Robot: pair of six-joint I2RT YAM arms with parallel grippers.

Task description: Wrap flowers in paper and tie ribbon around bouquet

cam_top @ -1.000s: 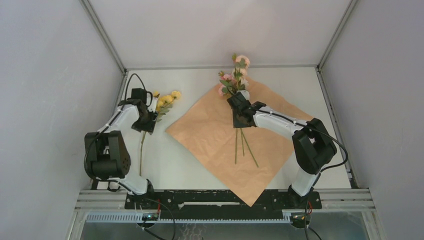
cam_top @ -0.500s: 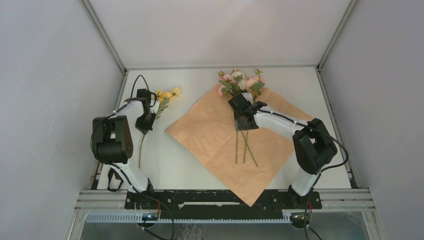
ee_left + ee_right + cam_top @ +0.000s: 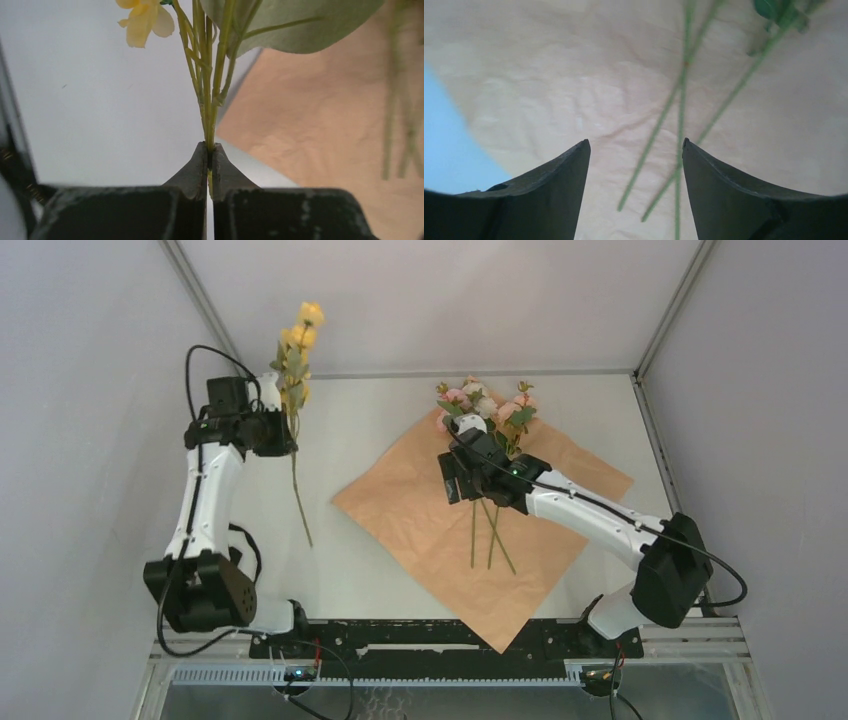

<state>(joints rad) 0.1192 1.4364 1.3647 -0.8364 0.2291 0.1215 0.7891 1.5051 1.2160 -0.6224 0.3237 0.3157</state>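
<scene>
From the overhead camera I see the paper [image 3: 420,505] spread flat on the table [image 3: 380,410], peach-orange side up and faintly creased, turned like a diamond with one corner pointing at the near edge. The pink and cream flowers [image 3: 480,405] lie on its far corner, blooms just past the paper's edge, thin green stems running toward me down the middle. My right gripper [image 3: 465,475] hangs over those stems with its jaws apart, gripping nothing. Off at the far left, my left gripper [image 3: 283,435] is clenched on a yellow flower stem [image 3: 293,350], blooms showing against the far wall, bare stem end dangling below. On the left wrist camera, the left gripper [image 3: 207,150] pinches the yellow-green stem [image 3: 210,100] between closed tips, a pale yellow bloom [image 3: 145,20] above, the paper [image 3: 325,125] blurred at right. On the right wrist camera, the right gripper [image 3: 635,147] is spread wide above the green stems [image 3: 681,100] crossing on the paper [image 3: 549,90].
</scene>
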